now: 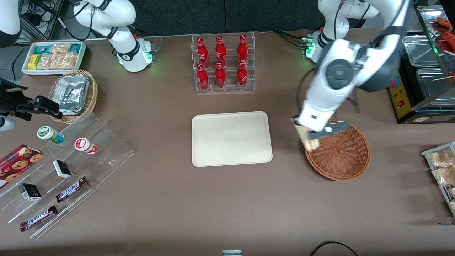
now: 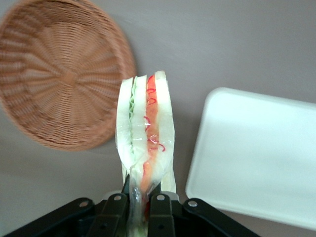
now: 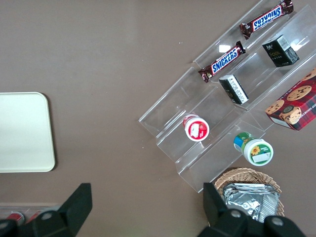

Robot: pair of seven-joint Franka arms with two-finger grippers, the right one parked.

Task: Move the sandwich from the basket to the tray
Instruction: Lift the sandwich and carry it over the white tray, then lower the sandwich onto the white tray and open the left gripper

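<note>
Tray point(image 1: 231, 139) lies flat on the surface, nearer the parked arm's end than the basket point(image 1: 341, 153). Over the basket's tray-side rim hang the jaws point(image 1: 312, 139), clamped on the sandwich point(image 2: 145, 133), which is lifted clear of the weave.

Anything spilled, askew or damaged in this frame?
Nothing stands out. The gripper is shut on the triangular white-bread sandwich, lifted clear above the rim of the round reddish-brown wicker basket. The cream rectangular tray lies flat and bare beside the basket.
</note>
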